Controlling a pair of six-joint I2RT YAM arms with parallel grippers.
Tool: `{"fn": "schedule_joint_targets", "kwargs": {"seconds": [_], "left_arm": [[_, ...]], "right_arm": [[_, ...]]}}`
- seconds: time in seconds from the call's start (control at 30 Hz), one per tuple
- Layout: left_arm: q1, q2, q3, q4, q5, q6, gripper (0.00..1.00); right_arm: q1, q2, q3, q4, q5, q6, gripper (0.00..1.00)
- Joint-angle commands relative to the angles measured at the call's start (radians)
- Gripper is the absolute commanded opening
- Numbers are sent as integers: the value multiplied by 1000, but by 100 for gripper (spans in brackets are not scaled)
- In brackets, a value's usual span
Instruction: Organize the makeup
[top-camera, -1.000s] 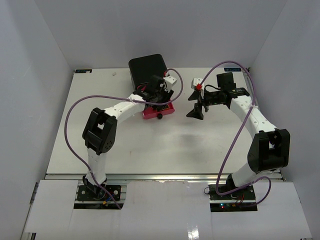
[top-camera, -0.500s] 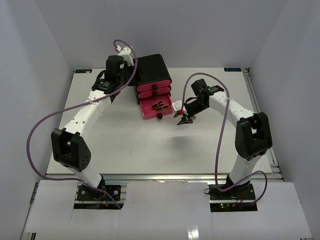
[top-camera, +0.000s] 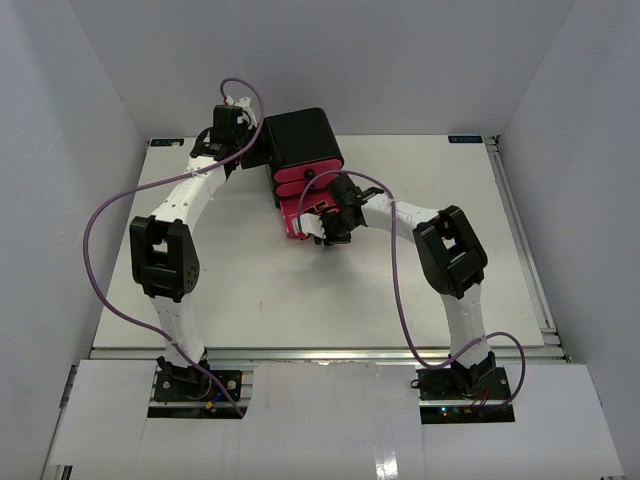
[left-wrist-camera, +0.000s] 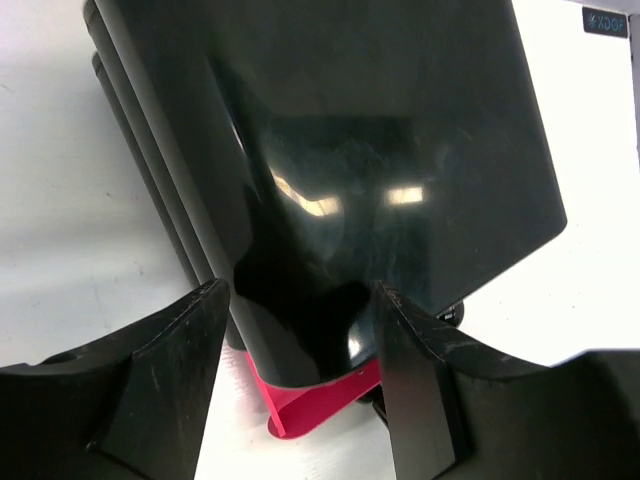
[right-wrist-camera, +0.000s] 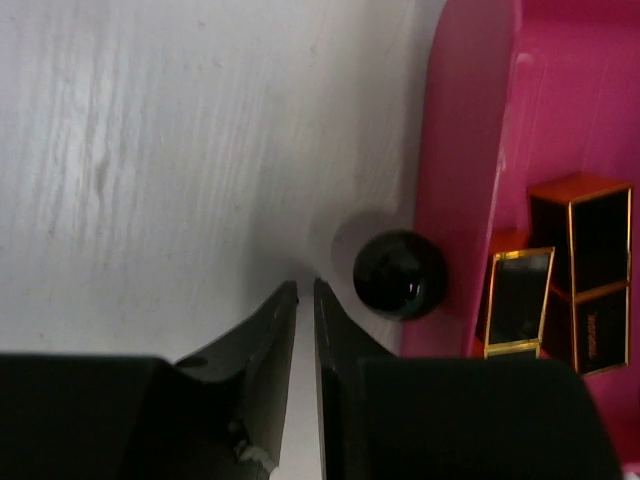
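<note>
At least three black-and-gold lipstick cases (right-wrist-camera: 580, 270) lie in the pulled-out pink drawer (right-wrist-camera: 470, 150) of the black box (top-camera: 300, 145). No other makeup shows. My right gripper (right-wrist-camera: 305, 285) is shut with nothing between its fingers. It hovers over the table just left of the drawer's round black knob (right-wrist-camera: 400, 273). In the top view the right gripper (top-camera: 325, 232) sits at the drawer's front (top-camera: 298, 222). My left gripper (left-wrist-camera: 300, 290) is open at the box's back left. A rounded corner of the glossy black box (left-wrist-camera: 330, 150) lies between its fingers (left-wrist-camera: 150, 390).
The white table (top-camera: 250, 280) has metal rails at the front and right and grey walls on three sides. Purple cables loop from both arms. The right arm's elbow (top-camera: 450, 250) stands right of the drawers. A closed pink drawer (top-camera: 305, 182) sits above the open one.
</note>
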Motion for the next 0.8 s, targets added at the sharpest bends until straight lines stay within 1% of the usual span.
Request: {"fn": "schedule_joint_targets", "kwargs": {"seconds": [0.0, 0.13, 0.33, 0.4, 0.43, 0.47, 0.53, 0.63, 0.77], "left_arm": [[9, 9, 59, -4, 57, -9, 70], [9, 30, 35, -6, 71, -10, 70], [9, 34, 0, -5, 91, -12, 70], [9, 28, -21, -4, 93, -10, 70], [9, 24, -29, -4, 93, -9, 70], [9, 21, -36, -4, 94, -9, 70], [9, 16, -43, -6, 95, -10, 70], [9, 12, -45, -6, 94, -13, 70], [9, 8, -45, -4, 90, -14, 69]], "right_arm": [[11, 32, 51, 105, 123, 104, 20], [16, 57, 53, 210, 208, 170, 22], [18, 78, 52, 365, 317, 224, 31], [19, 88, 47, 457, 371, 234, 37], [19, 97, 48, 489, 385, 235, 42], [19, 106, 53, 505, 391, 234, 46], [20, 125, 79, 511, 403, 227, 50], [19, 144, 122, 511, 410, 229, 56], [19, 147, 130, 511, 411, 232, 63]]}}
